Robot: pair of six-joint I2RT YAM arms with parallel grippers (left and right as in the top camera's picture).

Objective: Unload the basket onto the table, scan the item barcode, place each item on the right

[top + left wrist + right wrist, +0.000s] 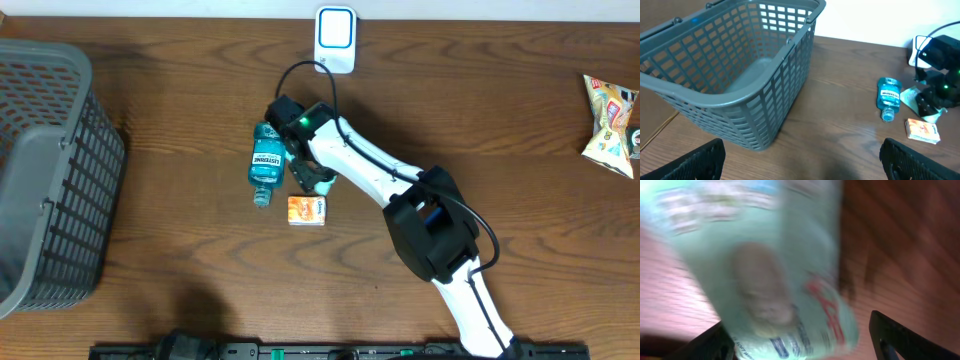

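Observation:
A pale green soft packet fills the right wrist view, blurred, lying on the wood between my right gripper's fingers. My right gripper straddles it from above. Its left finger is at the packet's edge and the right finger stands a little apart, so the jaws are open around it. A blue mouthwash bottle lies just left of it, and a small orange box lies just in front. The white scanner stands at the table's back edge. My left gripper is open and holds nothing.
A large grey basket stands at the left side of the table, close in front of the left wrist camera. A snack bag lies at the far right. The right arm's black cable loops along it.

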